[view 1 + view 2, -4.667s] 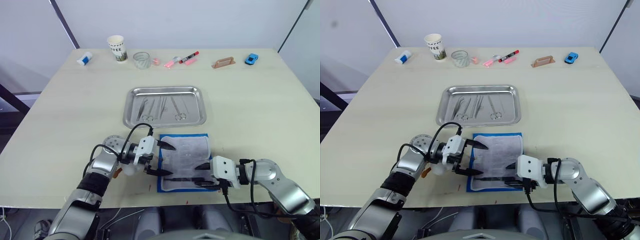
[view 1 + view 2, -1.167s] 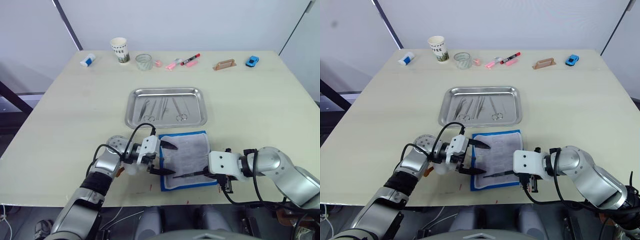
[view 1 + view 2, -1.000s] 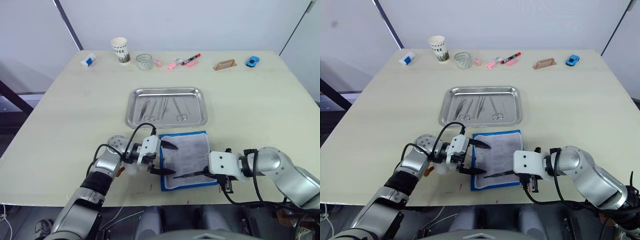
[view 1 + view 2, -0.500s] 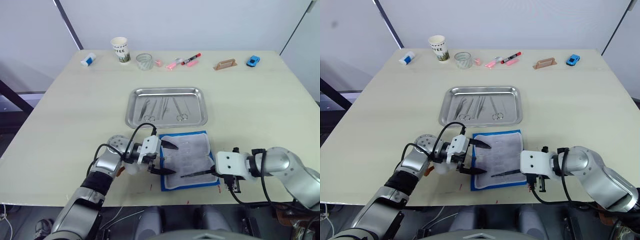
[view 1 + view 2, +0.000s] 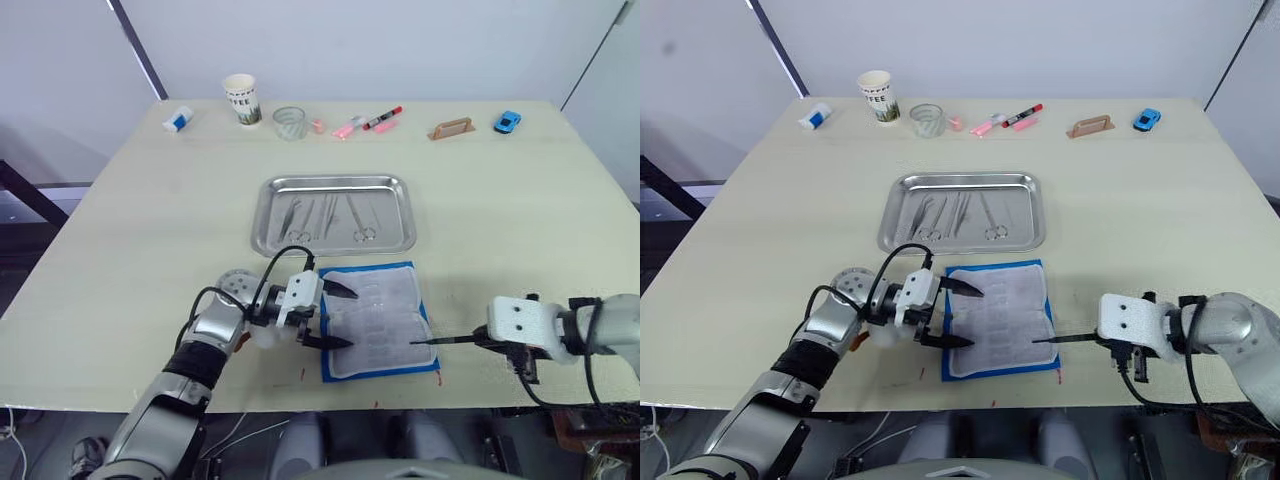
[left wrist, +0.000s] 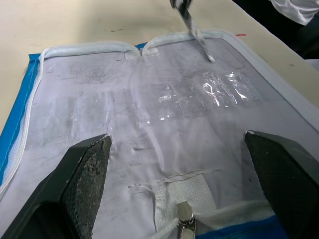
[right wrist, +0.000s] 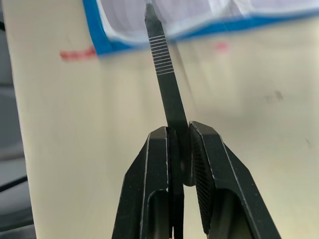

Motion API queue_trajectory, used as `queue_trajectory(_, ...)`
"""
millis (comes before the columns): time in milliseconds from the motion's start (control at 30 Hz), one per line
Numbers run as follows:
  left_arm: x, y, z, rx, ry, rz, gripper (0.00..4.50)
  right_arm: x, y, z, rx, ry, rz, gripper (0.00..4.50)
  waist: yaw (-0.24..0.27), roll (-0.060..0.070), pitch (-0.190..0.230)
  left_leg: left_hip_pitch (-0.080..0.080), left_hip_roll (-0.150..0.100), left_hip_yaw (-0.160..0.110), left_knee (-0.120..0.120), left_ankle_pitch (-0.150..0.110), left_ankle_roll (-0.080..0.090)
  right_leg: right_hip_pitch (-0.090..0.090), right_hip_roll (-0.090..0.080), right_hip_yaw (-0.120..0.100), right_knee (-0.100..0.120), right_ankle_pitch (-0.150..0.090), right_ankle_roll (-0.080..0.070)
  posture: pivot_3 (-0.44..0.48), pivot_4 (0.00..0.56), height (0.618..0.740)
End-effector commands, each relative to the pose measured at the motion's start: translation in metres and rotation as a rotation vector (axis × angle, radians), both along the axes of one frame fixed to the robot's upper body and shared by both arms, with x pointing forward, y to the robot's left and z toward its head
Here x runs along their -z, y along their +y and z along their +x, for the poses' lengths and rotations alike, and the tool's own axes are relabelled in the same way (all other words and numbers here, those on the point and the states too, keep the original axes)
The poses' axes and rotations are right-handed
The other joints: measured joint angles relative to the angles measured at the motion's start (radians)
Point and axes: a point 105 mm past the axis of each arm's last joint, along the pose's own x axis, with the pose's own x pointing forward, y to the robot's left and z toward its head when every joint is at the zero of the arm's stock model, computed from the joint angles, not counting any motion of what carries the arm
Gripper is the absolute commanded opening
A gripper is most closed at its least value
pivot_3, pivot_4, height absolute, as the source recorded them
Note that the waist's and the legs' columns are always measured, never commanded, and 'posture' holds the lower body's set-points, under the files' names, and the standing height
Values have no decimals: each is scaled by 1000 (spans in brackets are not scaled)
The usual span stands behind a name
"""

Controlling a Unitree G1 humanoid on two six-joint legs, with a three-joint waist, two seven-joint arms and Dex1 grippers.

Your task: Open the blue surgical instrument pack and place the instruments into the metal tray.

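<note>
The blue surgical instrument pack [image 5: 375,322] lies unfolded near the table's front edge, pale lining up. My left gripper [image 5: 345,318] is open, both fingers reaching in over the pack's left edge; the lining [image 6: 149,109] spreads between its fingers [image 6: 87,174]. My right gripper [image 7: 182,144] is to the right of the pack, shut on a slim dark instrument [image 5: 450,342]. The instrument's tip reaches just over the pack's right border. Behind the pack sits the metal tray [image 5: 262,215] with several silver instruments [image 5: 325,213] in it.
Along the table's far edge stand a small white-and-blue bottle [image 5: 177,119], a paper cup [image 5: 238,97], a glass [image 5: 288,122], pink and red markers [image 5: 365,122], a wooden block [image 5: 449,128] and a blue toy car [image 5: 507,122].
My right gripper has drawn back to the right, pulling the dark instrument off the lining to the pack's right edge. The left gripper has stayed where it was, open.
</note>
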Motion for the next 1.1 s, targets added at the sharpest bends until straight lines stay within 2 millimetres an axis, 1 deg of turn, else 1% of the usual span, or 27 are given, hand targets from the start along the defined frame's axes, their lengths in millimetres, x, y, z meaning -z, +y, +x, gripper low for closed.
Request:
queue_trajectory(33, 33, 12, -11, -34, 112, 89, 4500, -37, 5, 4, 65, -42, 183, 73, -1, 0, 0, 0, 0, 0, 0, 0, 0, 0, 0, 0, 0, 1, 2, 0, 150, 740)
queue_trajectory(100, 32, 11, -11, -38, 110, 82, 4500, -52, 14, 15, 128, -85, 299, 73, -4, 0, 0, 0, 0, 0, 0, 0, 0, 0, 0, 0, 0, 1, 2, 0, 150, 740)
queue_trajectory(133, 32, 10, -11, -40, 110, 79, 4500, -62, 22, 23, 154, -115, 370, 73, -4, 1, 0, 0, 0, 0, 0, 0, 0, 0, 0, 1, 0, 1, 1, 0, 150, 740)
queue_trajectory(200, 32, 9, -10, -45, 108, 73, 4500, -74, 37, 35, 206, -130, 466, 73, -6, 2, 0, 0, 0, -1, 0, 0, 0, 0, 0, 1, 0, 1, 1, 0, 150, 740)
queue_trajectory(267, 31, 9, -10, -54, 107, 65, 4500, -78, 50, 48, 262, -123, 503, 73, -4, 4, -1, 0, 0, -1, 0, 0, 0, 0, 0, 1, 1, 1, 1, 0, 150, 740)
queue_trajectory(333, 31, 9, -9, -62, 103, 61, 4500, -79, 58, 66, 363, -149, 489, 73, -3, 4, -1, -1, 0, -2, 0, 0, 0, 0, 0, 0, 1, 1, 1, 0, 150, 740)
queue_trajectory(367, 31, 9, -9, -67, 103, 58, 4500, -81, 64, 72, 384, -149, 489, 73, -2, 4, -1, -3, 0, -3, 0, 0, 0, -2, -1, -1, 1, 0, -1, 0, 150, 740)
queue_trajectory(467, 31, 9, -11, -77, 102, 51, 4500, -86, 90, 97, 478, -102, 565, 73, -2, 6, -2, -8, 0, -3, 1, 0, 0, -8, -3, -2, 1, 1, 1, 0, 150, 740)
queue_trajectory(500, 31, 8, -11, -82, 101, 47, 4500, -88, 100, 107, 514, -105, 585, 73, -9, 8, -3, -9, -1, -2, 1, 0, 0, -8, -3, -1, 2, 2, 2, 0, 150, 740)
queue_trajectory(567, 31, 8, -12, -90, 101, 43, 4500, -91, 114, 125, 615, -111, 631, 73, -2, 7, -4, -9, -2, -1, 1, 1, 0, -10, -2, 0, 4, 2, 3, 0, 150, 740)
queue_trajectory(633, 31, 8, -12, -98, 100, 37, 4500, -89, 122, 137, 672, -108, 646, 73, -4, 7, -4, -9, -1, -1, 1, 0, 0, -10, -1, -1, 4, 2, 3, 0, 150, 740)
queue_trajectory(700, 30, 7, -12, -107, 99, 32, 4500, -87, 125, 154, 773, -118, 679, 73, -2, 7, -4, -10, -2, -2, 1, 1, 0, -10, -1, -1, 4, 2, 3, 0, 150, 740)
queue_trajectory(767, 31, 7, -12, -112, 98, 32, 4500, -83, 126, 167, 851, -116, 697, 73, -3, 7, -4, -11, -2, -2, 1, 1, 0, -10, -1, -1, 3, 2, 3, 0, 150, 740)
queue_trajectory(900, 30, 8, -11, -123, 96, 31, 4500, -70, 130, 179, 915, -107, 695, 73, -7, 8, -4, -10, -2, 0, 1, 1, 0, -10, -1, 1, 3, 2, 3, 0, 150, 740)
queue_trajectory(1100, 31, 8, -11, -133, 96, 29, 4500, -53, 142, 188, 950, -80, 686, 73, -13, 8, -4, -10, -1, 0, 1, 1, 0, -10, -1, 1, 4, 2, 3, 0, 150, 740)
